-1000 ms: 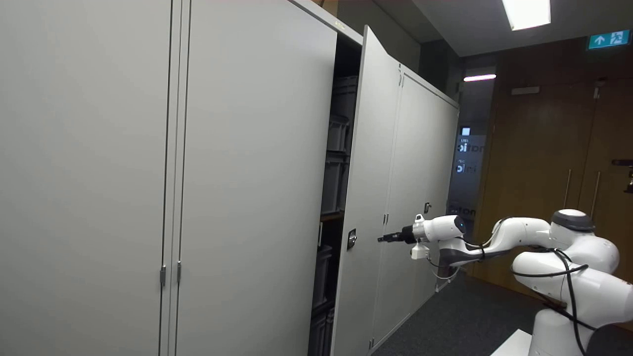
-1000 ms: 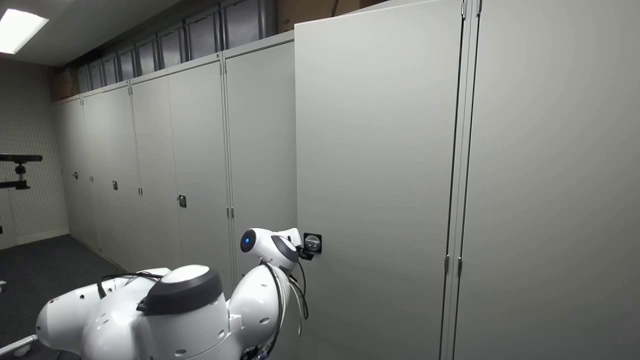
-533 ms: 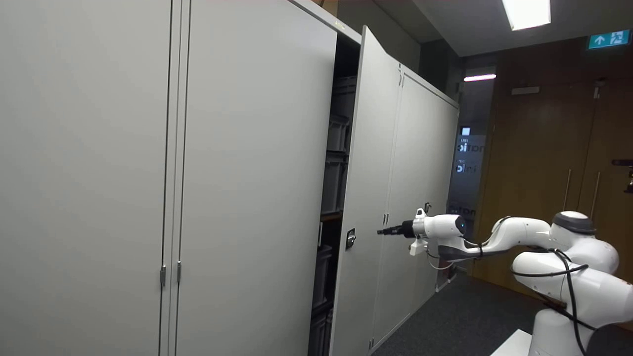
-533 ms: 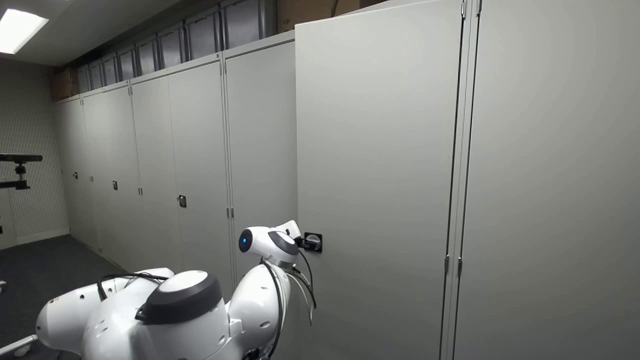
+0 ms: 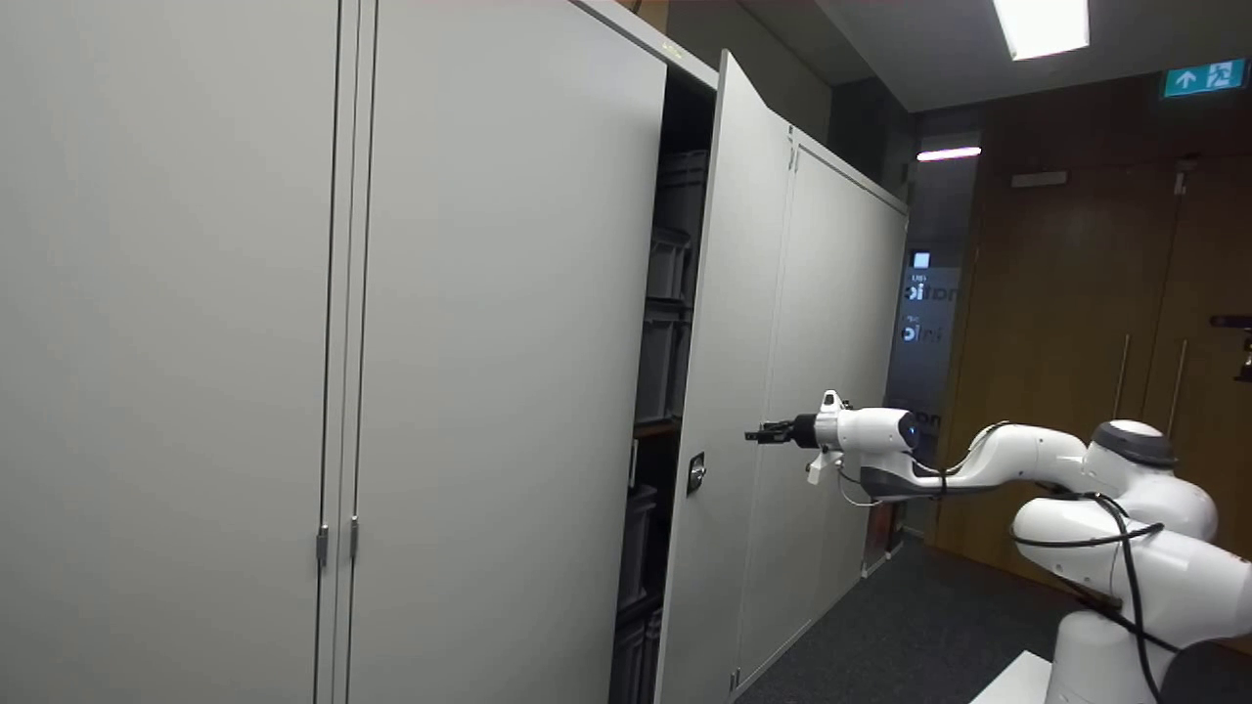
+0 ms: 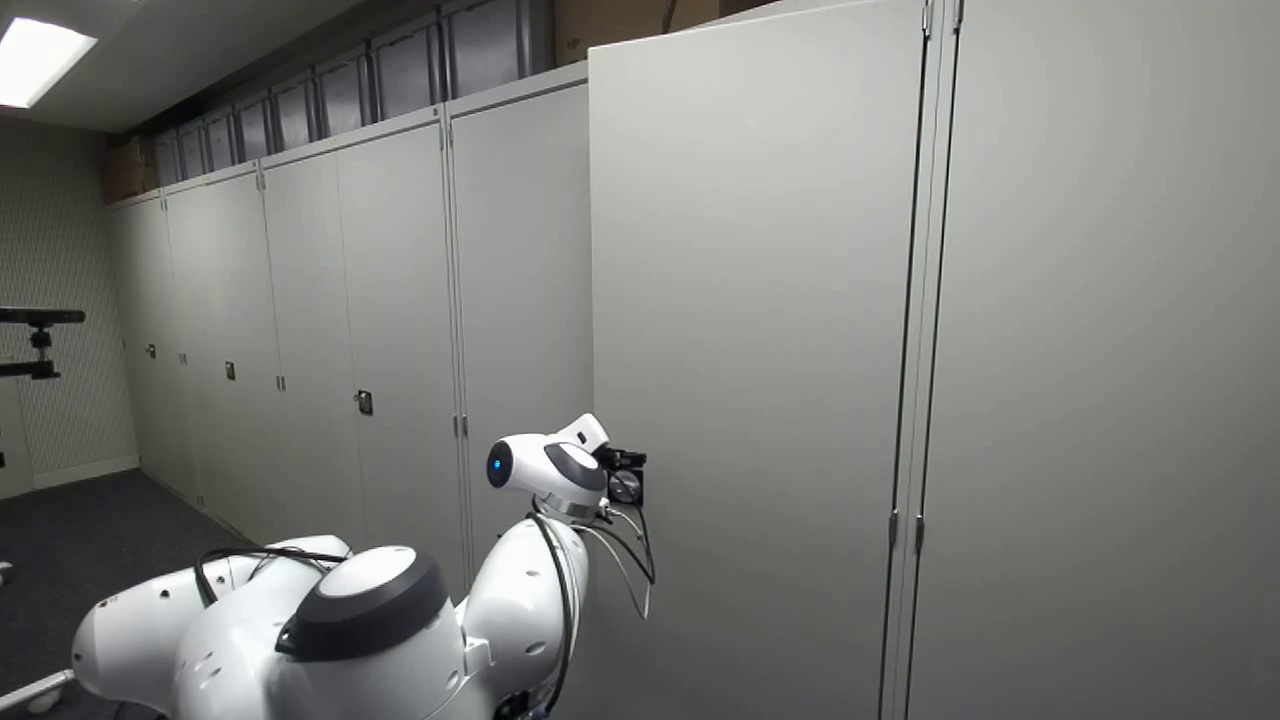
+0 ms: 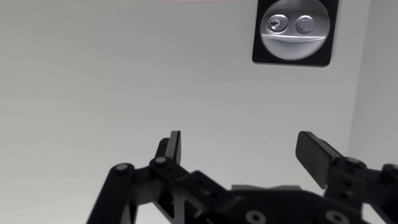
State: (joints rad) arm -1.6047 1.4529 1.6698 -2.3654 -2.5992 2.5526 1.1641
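A grey cabinet door [image 5: 729, 293] stands ajar, and dark storage boxes [image 5: 668, 264] show in the gap behind its edge. Set in this door is a round silver latch with a keyhole [image 7: 290, 46] on a black square plate, near the top right in the wrist view. My gripper [image 7: 239, 146] is open, fingers wide apart, with only bare door surface seen between them. Both exterior views place the gripper [image 6: 628, 458] in front of the door and a little higher than the latch [image 6: 626, 488]. No contact with door or latch is visible.
Closed grey cabinet doors [image 6: 400, 300] line the wall, some with latches of their own. Grey bins [image 6: 485, 45] sit on top of the cabinets. A camera on a stand [image 6: 40, 325] is at the far side. Wooden double doors [image 5: 1066, 293] are behind the arm.
The gripper has risen along the front of the door, from about latch height to above the latch. Door and latch look unmoved, and the fingers stay apart.
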